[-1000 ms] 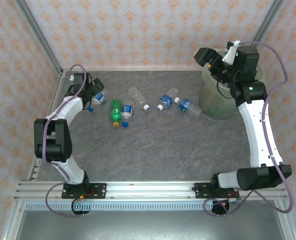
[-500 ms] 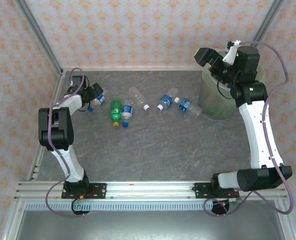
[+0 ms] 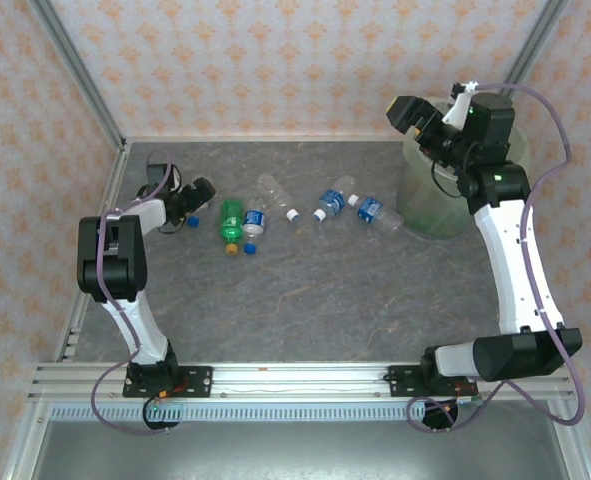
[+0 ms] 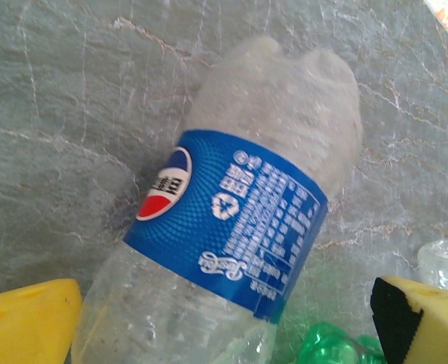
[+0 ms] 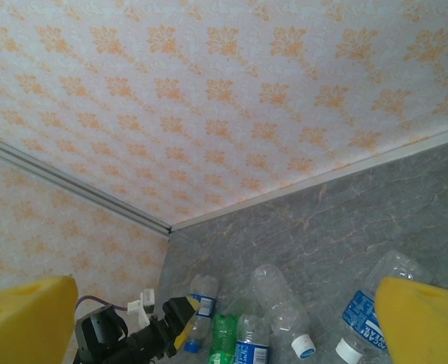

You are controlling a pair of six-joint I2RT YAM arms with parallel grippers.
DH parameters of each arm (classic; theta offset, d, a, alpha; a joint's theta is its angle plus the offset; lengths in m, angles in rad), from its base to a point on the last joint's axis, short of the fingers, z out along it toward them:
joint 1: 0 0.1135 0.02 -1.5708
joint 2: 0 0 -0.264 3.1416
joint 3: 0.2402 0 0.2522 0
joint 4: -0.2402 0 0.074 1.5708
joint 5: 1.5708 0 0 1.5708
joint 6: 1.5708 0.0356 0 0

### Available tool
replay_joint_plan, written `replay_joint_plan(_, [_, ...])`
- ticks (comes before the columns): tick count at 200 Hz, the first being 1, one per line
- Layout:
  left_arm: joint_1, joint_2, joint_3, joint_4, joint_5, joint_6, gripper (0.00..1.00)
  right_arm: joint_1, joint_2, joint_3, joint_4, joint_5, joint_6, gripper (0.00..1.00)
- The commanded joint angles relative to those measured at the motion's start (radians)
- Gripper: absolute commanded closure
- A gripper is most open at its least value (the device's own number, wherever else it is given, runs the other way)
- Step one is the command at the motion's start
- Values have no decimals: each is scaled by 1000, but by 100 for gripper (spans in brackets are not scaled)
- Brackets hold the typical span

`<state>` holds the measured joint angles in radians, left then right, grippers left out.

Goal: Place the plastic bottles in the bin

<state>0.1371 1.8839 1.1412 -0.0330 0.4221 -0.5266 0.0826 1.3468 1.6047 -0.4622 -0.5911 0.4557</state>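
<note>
Your left gripper (image 4: 224, 322) is swinging in from the far-left corner and is now straddling the blue-labelled bottle (image 4: 239, 220), which is lying on the tabletop (image 3: 325, 290) between its wide-apart jaws, looking ready for a grasp. Your right gripper (image 3: 407, 110) is hovering spread and empty by the bin (image 3: 430, 215), well apart from that bottle.

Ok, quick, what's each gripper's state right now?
Left gripper: open, straddling a blue-labelled bottle, not gripping it.
Right gripper: open, holding nothing.
</note>
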Motion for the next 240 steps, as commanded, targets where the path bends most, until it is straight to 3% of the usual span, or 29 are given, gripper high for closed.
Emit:
replay_joint_plan(1, [-13, -59, -17, 5, 26, 12, 2, 5, -18, -45, 57, 9, -1, 0])
replay_joint_plan(95, [-96, -49, -17, -122, -126, 136, 11, 5, 17, -58, 75, -23, -3, 0])
replay_joint_plan(164, [-113, -58, -6, -203, -168, 198, 18, 5, 24, -66, 82, -26, -8, 0])
replay_joint_plan(240, [-110, -32, 14, -220, -165, 218, 42, 5, 44, -52, 90, -38, -9, 0])
